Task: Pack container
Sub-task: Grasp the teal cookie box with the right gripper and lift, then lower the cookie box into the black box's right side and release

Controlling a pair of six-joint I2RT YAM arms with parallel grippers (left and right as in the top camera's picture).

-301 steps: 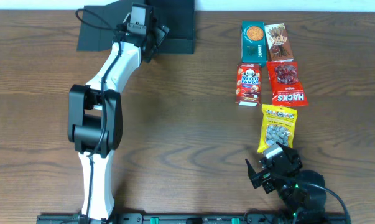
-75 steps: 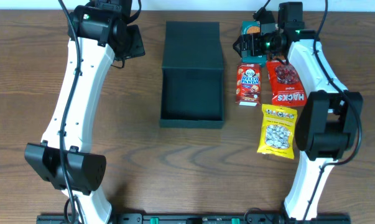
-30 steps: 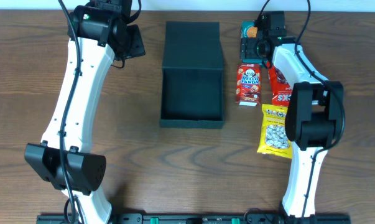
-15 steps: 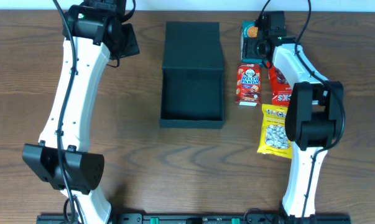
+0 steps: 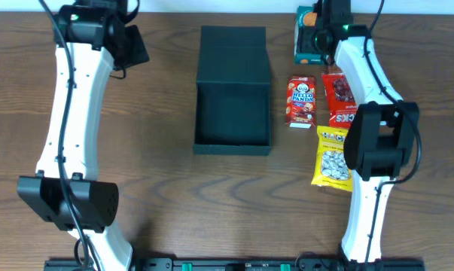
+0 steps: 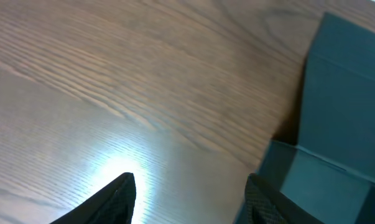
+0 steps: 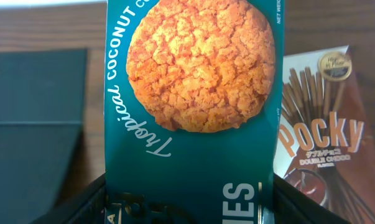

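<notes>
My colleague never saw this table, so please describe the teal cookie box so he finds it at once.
Start at the dark open container mid-table, then go to the snacks to its right. The teal cookie box is at their far end, held by the right gripper; unlike the brown Pocky pack beside it, it shows a large golden cookie.

The table is brown wood with fine darker grain, paler where glare falls in the left wrist view. The container is matte dark teal, close to black, and has no pattern. The cookie box is teal with a golden-orange cookie and white lettering. Right of it, the Pocky pack is brown with orange letters. Nearer lie a red panda box, a red bag and a yellow bag. The arms are white with black joints.
</notes>
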